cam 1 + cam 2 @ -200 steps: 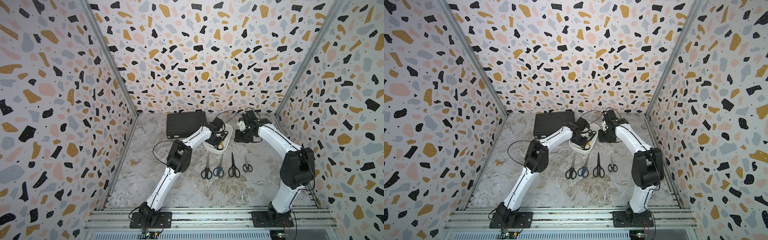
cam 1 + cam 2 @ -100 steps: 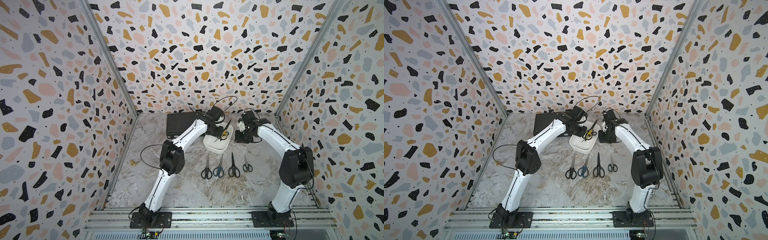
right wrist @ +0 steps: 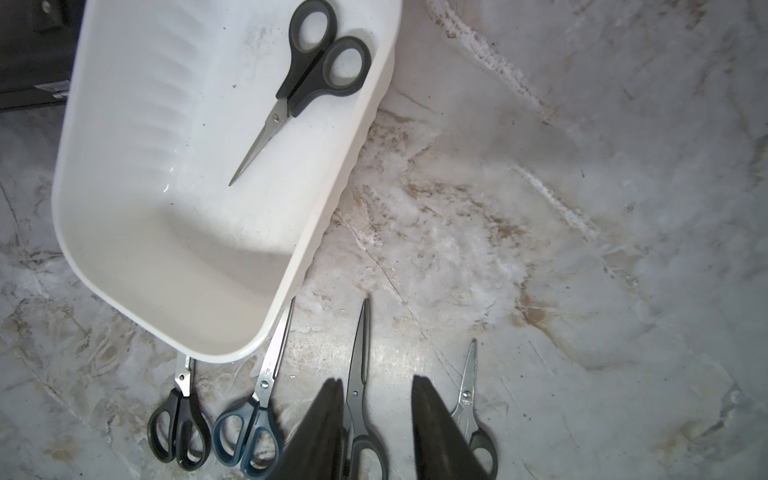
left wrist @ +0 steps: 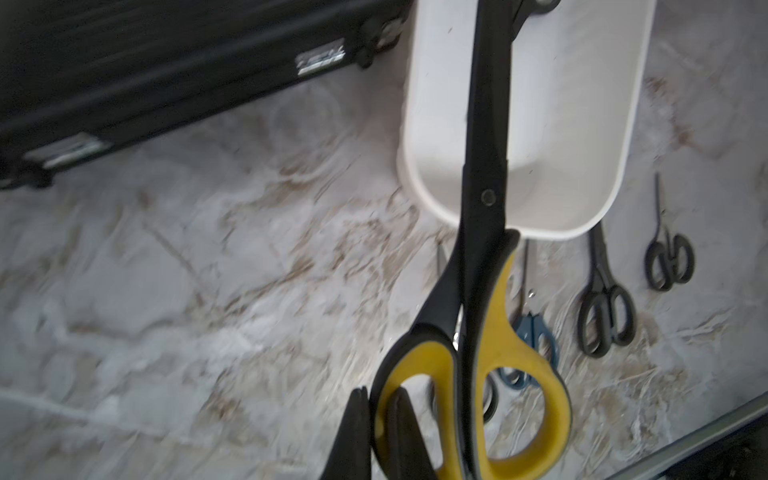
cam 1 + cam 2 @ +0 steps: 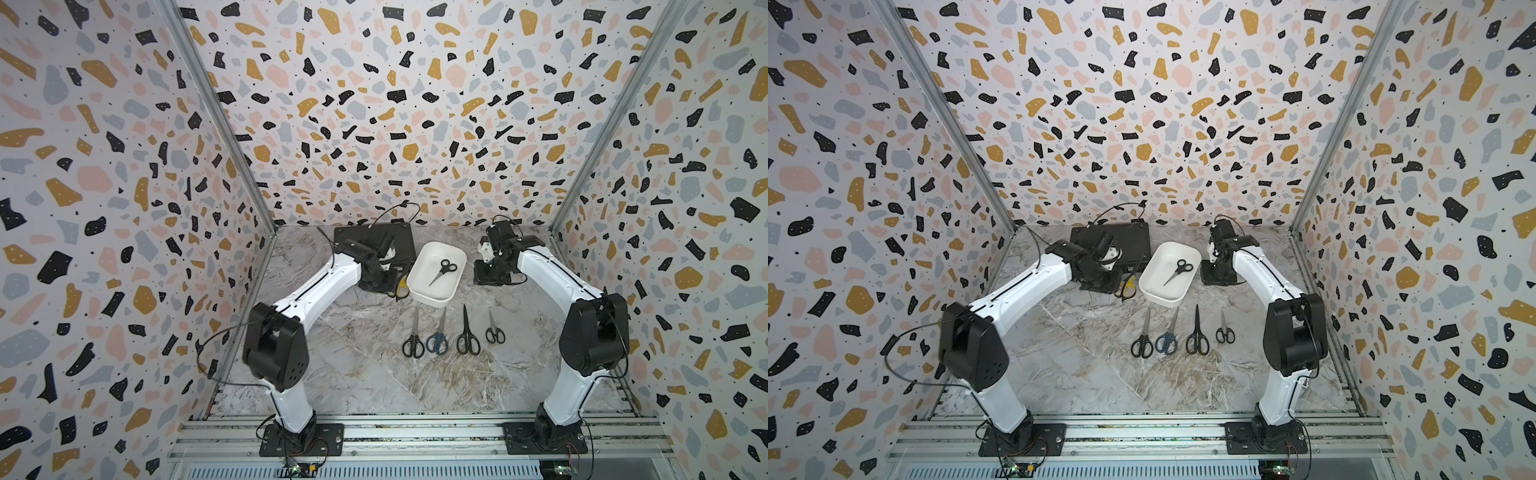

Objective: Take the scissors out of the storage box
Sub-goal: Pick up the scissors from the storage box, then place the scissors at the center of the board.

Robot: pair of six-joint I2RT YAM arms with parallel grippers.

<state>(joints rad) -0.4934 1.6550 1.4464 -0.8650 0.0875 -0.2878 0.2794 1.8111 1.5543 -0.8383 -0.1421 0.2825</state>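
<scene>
One black-handled scissors (image 5: pixel 441 272) lies in the white storage box (image 5: pixel 432 291), beside a row of four pairs (image 5: pixel 466 322).

Both top views were bright and evenly lit from overhead, with only faint shadows; the terrazzo walls (image 5: pixel 104 166) splayed outward toward the frame edges. The left wrist view was dimmer and smeared, the black case (image 4: pixel 145 54) and marble tabletop (image 4: pixel 187 291) soft, the yellow-and-black scissors (image 4: pixel 484 249) nearer the lens clearer. The right wrist view was crisp, a soft shadow pooling inside the white storage box (image 3: pixel 145 249).
</scene>
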